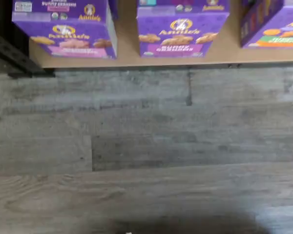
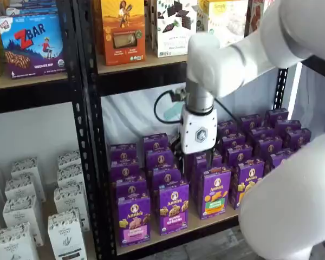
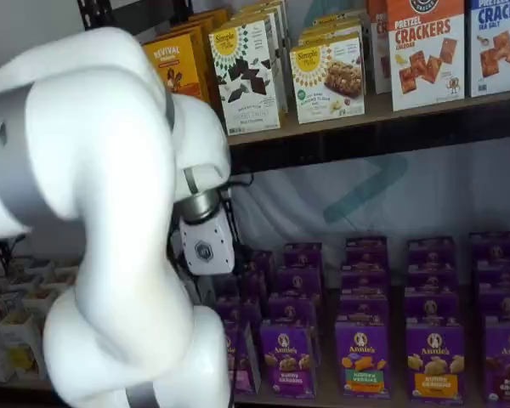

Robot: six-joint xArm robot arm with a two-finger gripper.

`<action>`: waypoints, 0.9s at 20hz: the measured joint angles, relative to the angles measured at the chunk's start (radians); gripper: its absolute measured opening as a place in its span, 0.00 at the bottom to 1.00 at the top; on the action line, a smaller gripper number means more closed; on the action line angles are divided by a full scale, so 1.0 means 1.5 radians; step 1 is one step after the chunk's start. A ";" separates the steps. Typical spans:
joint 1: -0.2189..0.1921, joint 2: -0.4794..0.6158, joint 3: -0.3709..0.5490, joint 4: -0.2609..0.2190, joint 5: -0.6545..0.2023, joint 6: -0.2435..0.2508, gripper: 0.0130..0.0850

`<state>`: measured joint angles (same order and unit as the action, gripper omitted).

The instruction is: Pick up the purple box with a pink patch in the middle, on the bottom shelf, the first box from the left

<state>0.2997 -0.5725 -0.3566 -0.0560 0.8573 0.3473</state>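
Claw point(image 2: 197, 158): white body hanging in front of the rows of purple boxes, above and behind the front row; its black fingers are largely lost against the dark packs, so the gap is hard to make out, but the jaws appear to stand wide apart and nothing is held between them. In the other shelf view the claw body shows beside the arm's large white links, fingers hidden.

Purple box point(image 2: 134, 219): upright at the left end of the front row, on the bottom shelf point(image 2: 206, 225), just beside the black upright point(image 2: 92, 162). Its pink band is visible in both the shelf view and the wrist view point(image 1: 71, 36), where it stands at the shelf's front edge above the grey floor point(image 1: 146, 146). A neighbour box point(image 2: 174, 208) stands just beside it, apart by a narrow gap.

Progress: approach only. The box is untouched and still in its row; the claw is near but not yet aligned with it. Remaining, as judged: shift toward the left end, descend, close on the box, lift it clear.
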 joint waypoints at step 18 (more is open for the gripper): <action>0.067 0.356 -0.060 -0.035 -0.249 0.105 1.00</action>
<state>0.4008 -0.0391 -0.4466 -0.1088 0.4844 0.5053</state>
